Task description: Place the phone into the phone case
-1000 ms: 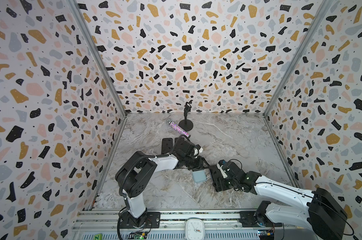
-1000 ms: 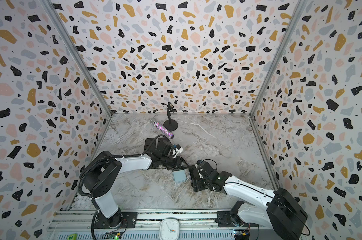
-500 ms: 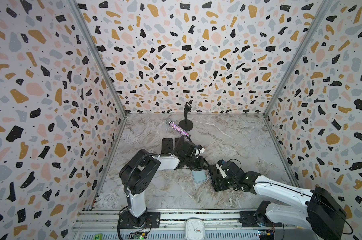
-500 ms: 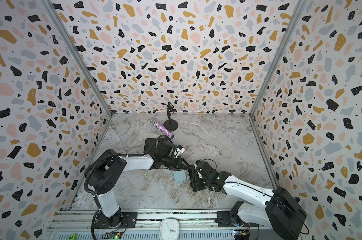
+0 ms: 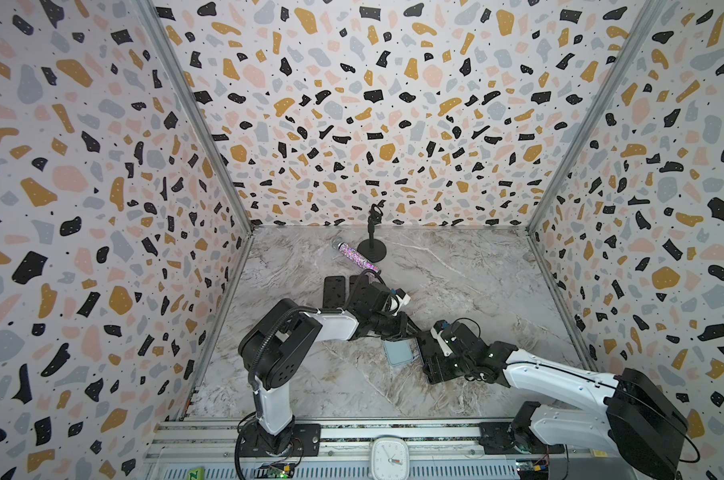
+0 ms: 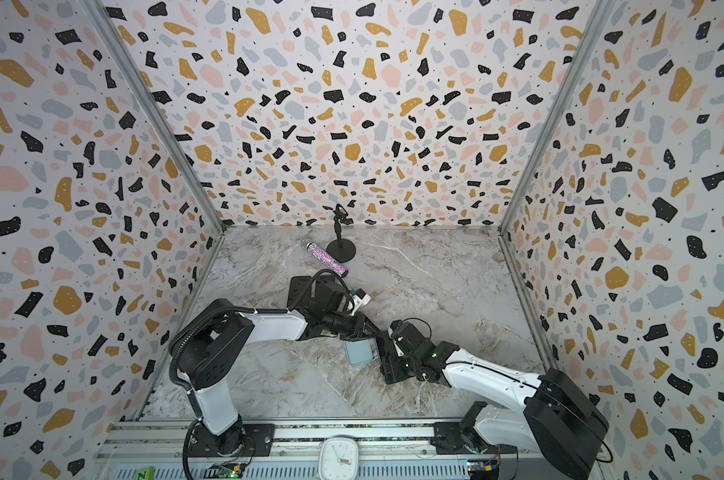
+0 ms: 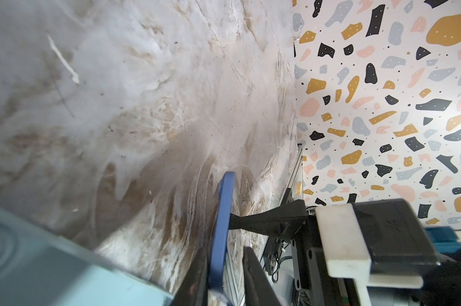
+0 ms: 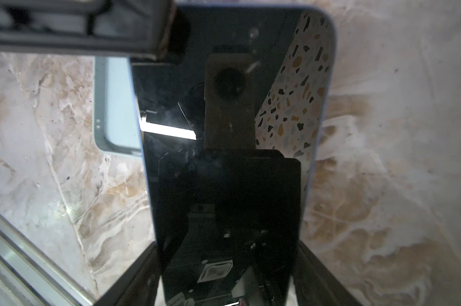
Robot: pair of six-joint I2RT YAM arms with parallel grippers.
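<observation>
The phone (image 8: 224, 159), dark-screened with a blue rim, is held across its width by my right gripper (image 8: 228, 251), just above the marble floor. In both top views it shows as a dark slab (image 5: 421, 348) (image 6: 383, 347) in front of that gripper. The light blue phone case (image 5: 398, 352) (image 6: 358, 352) (image 8: 118, 106) lies flat beside it, partly under the phone's far corner. My left gripper (image 7: 225, 259) (image 5: 412, 330) straddles the phone's blue rim (image 7: 222, 225) at the far end. One finger lies against it, and a gap shows at the other.
A black stand (image 5: 371, 245) and a glittery tube (image 5: 354, 257) sit near the back wall. Two black flat slabs (image 5: 335, 291) lie behind the left wrist. A clock (image 5: 389, 457) sits on the front rail. Patterned walls close in three sides.
My left gripper's jaws have narrowed around the phone's far end, and its arm has shifted slightly. The right gripper and phone have stayed put.
</observation>
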